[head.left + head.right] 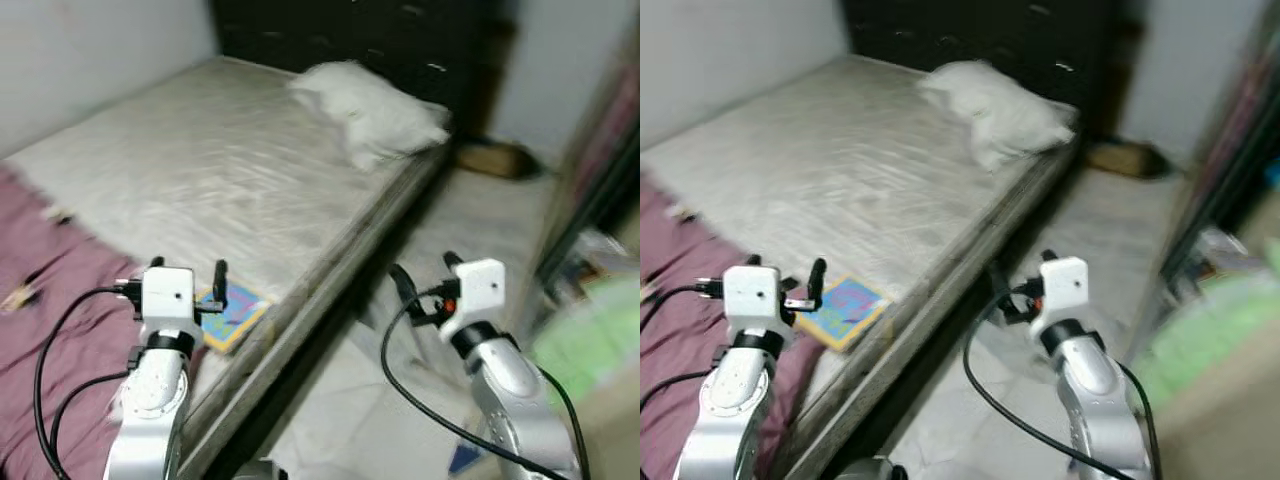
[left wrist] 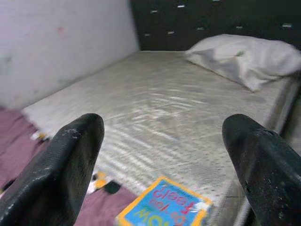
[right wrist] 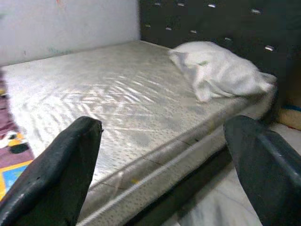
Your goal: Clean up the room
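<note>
Both grippers raised with fingers spread wide and empty before a bare bed.

The left gripper [image 1: 190, 275] hangs over the purple blanket [image 1: 60, 330] at the near end of the mattress [image 1: 220, 170], just beside a colourful book [image 1: 235, 310] lying flat near the mattress edge. The right gripper [image 1: 425, 275] is over the pale floor [image 1: 470, 230] beside the bed. A white pillow [image 1: 370, 110] rests by the dark headboard [image 1: 350, 35]. The left wrist view shows the book's blue cover [image 2: 164, 207] with its yellow border close up; the right wrist view catches just its corner [image 3: 11, 176]. Head views are blurred at right.
</note>
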Robot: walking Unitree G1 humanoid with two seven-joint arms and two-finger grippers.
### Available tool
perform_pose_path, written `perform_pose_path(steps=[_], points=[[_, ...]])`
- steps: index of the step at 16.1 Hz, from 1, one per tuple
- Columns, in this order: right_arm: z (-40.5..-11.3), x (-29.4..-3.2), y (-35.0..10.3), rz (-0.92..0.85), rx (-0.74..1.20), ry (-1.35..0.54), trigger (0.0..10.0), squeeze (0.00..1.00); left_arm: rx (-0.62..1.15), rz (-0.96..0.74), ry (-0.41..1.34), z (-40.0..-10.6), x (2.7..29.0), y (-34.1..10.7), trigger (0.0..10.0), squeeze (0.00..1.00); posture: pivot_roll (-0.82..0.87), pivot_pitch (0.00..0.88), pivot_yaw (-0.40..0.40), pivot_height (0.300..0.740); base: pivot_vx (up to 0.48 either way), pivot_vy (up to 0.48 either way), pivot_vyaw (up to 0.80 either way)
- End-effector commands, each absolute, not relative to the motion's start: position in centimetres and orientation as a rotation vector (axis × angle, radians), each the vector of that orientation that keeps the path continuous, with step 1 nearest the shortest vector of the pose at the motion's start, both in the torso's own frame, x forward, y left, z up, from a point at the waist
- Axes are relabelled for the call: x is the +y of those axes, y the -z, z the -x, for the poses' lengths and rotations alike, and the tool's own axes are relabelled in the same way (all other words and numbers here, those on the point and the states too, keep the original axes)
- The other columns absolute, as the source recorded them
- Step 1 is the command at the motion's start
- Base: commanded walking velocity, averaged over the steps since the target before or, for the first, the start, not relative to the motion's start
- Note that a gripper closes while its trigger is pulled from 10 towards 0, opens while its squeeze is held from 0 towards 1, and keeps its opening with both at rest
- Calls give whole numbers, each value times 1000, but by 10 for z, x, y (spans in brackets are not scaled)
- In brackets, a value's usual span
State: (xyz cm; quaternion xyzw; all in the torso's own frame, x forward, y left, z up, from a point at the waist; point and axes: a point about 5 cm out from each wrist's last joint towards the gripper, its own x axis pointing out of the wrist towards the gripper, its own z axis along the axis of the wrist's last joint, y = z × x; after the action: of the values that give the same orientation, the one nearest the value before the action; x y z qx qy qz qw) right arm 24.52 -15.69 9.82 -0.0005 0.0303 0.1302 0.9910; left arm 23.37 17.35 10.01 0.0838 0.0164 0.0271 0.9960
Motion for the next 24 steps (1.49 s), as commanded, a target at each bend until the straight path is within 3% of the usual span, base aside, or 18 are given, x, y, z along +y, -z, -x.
perform_pose_path(steps=[1, 24], points=[[-249, -149, -100, -8, 46, -276, 10000, 0, 35, -172, -76, -233, 181, -101, 10000, 0, -17, 0, 5, 740, 0, 0, 763], [-252, -150, -98, -9, 26, -254, 10000, 0, 51, -155, -38, -238, 179, -95, 10000, 0, -23, 0, 1, 740, 0, 0, 760]])
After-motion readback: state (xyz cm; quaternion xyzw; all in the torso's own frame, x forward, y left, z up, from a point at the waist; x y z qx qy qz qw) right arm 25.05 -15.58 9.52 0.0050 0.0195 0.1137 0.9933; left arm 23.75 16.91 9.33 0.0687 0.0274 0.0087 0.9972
